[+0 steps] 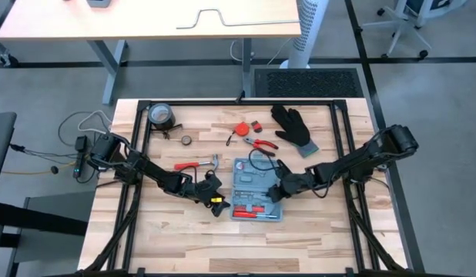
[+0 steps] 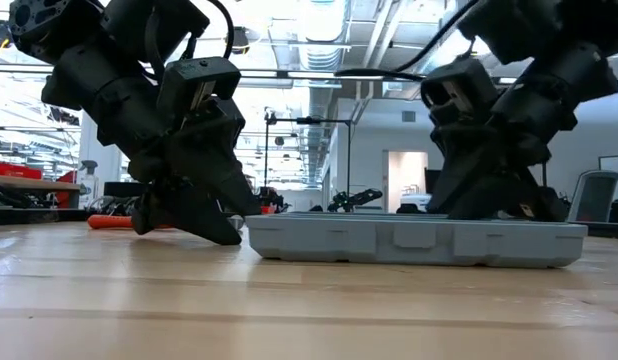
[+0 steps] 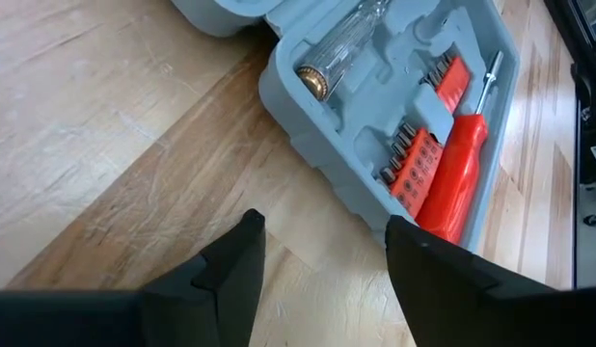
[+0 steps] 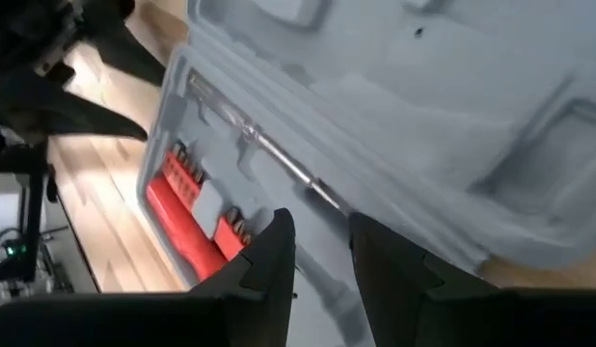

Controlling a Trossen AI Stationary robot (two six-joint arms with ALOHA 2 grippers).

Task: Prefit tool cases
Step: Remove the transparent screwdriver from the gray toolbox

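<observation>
1. Left gripper [image 1: 216, 192] is sitting just left of the tool case [image 1: 257, 189], at centre frame in the high view, with its fingers [image 3: 242, 253] spread and holding nothing; the wooden table [image 1: 169, 238] is showing between them in the left wrist view.
2. Right gripper [image 1: 278, 190] is reaching over the case's right edge; its fingers [image 4: 275, 253] are parted by a narrow gap above the moulded tray and do not appear to be gripping anything.
3. The case is lying open and flat, with a red screwdriver [image 3: 459, 177] and a red bit rack [image 3: 414, 164] already seated in the slots.
4. Several slots are looking empty, so the fitting is judged partly done.
5. Loose tools are waiting outside the case: a hammer [image 1: 198, 165] at its left and pliers [image 1: 261, 144] above it.
</observation>
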